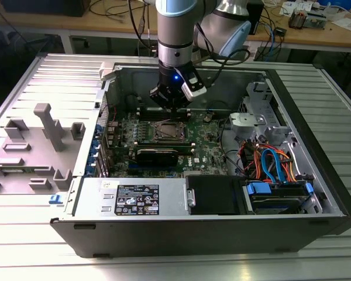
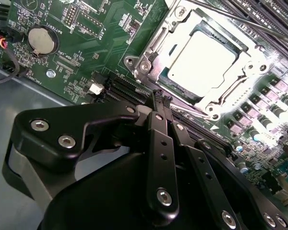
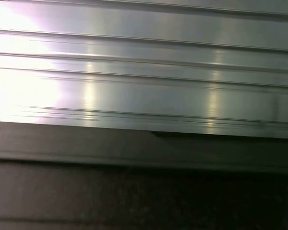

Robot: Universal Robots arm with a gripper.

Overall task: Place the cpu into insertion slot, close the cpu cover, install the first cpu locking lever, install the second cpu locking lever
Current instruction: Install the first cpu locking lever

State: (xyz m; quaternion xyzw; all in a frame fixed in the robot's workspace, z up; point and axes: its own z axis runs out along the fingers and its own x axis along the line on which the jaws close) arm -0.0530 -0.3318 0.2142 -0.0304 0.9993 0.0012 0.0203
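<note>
**Chip seated under its cover, jaws shut beside the socket**

The cpu (image 2: 201,60), a flat square with a plain, glaring silver top, lies in the insertion slot (image 1: 168,132) near the middle of the green circuit board (image 2: 86,57). The cpu cover (image 2: 182,21), a thin stamped steel frame, lies down over it, and its window shows the chip's top. Whether the locking levers are hooked cannot be told.

In the second wrist view the gripper (image 2: 162,98), matte black with bolted links, hovers just beside the slot's frame. Its jaws are closed together with nothing between them. In the exterior view it hangs just far of the slot.

A round silver coin cell (image 2: 41,40) sits in a holder elsewhere on the board. The board lies in an open dark computer case (image 1: 210,234). A silver box along the near side carries a black label with white print, too small to read. Blue and orange cables (image 1: 269,164) bunch at the exterior view's right.

The case rests on a ribbed aluminium desk (image 1: 175,266), with a grey moulded tray (image 1: 41,146) at the exterior view's left.
</note>
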